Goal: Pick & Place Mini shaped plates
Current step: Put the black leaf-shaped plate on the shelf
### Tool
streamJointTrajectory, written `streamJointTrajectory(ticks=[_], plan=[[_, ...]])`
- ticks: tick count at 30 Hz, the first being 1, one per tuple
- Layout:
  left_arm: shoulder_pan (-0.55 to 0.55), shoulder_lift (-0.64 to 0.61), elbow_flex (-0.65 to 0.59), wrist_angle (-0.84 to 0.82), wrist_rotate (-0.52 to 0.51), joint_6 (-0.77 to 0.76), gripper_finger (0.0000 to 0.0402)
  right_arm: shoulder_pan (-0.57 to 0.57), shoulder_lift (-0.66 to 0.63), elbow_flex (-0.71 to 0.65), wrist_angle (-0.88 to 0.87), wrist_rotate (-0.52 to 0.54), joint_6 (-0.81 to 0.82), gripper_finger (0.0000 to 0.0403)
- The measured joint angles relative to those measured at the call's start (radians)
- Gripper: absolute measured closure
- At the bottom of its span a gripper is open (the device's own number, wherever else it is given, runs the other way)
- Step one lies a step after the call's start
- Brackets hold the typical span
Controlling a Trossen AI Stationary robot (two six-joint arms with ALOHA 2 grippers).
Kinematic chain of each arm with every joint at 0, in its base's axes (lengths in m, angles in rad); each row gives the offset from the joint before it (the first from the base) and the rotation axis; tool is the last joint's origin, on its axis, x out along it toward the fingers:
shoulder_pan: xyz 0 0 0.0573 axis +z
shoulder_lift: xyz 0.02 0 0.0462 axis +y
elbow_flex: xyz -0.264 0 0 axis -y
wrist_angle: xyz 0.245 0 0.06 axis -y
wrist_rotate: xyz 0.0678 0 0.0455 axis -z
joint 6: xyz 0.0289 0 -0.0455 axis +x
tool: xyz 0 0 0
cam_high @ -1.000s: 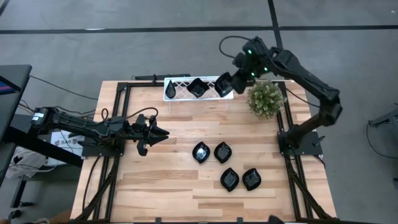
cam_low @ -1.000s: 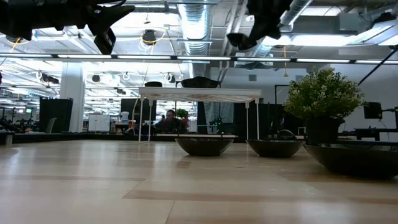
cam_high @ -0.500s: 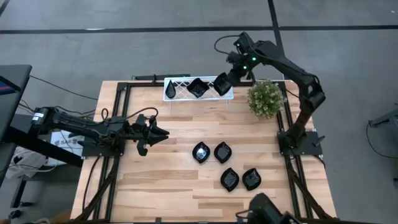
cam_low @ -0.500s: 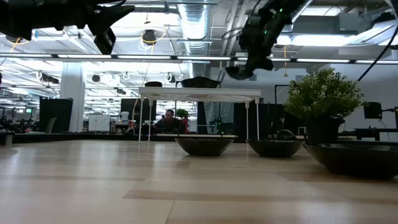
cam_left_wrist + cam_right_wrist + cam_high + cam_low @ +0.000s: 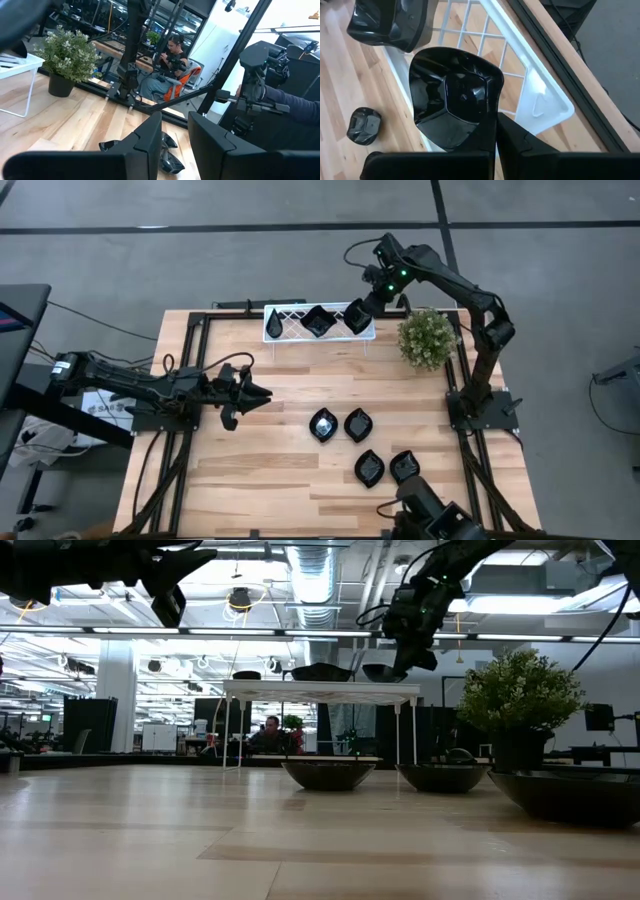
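- While clamped on a wavy-edged square plate (image 5: 357, 317), the right gripper (image 5: 368, 306) hovers at the right end of the white wire rack (image 5: 287, 313), upper centre of the high view
- Beside it on the rack: another square plate (image 5: 318, 320) and a narrow teardrop plate (image 5: 273, 326)
- On the wood table (image 5: 270, 450), lower centre right: four leaf plates (image 5: 362, 446) in two pairs
- At left centre, left gripper (image 5: 255, 393) idle, fingers part open, grasping nothing

Open workshop hall: grey concrete floor (image 5: 250, 270) crossed by dark lines, exposed ceiling ducts (image 5: 315, 575) and strip lights (image 5: 250, 632), white column (image 5: 116, 695), rows of distant desks, seated person (image 5: 172, 55) by an orange chair (image 5: 187, 77).
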Motion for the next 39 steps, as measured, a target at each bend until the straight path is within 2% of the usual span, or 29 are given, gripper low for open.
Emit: streamJointTrajectory(ticks=[6, 32, 39], plan=[[0.000, 0.000, 0.000, 0.000, 0.000, 0.040, 0.0305, 0.006, 0.000, 0.000, -0.001, 0.000, -0.001, 0.0403], [0.000, 0.000, 0.000, 0.000, 0.000, 0.040, 0.0305, 0.032, 0.000, -0.017, 0.018, 0.003, 0.007, 0.0403], [0.000, 0.000, 0.000, 0.008, 0.000, 0.040, 0.0305, 0.031, 0.000, -0.017, 0.017, 0.038, 0.028, 0.0384]])
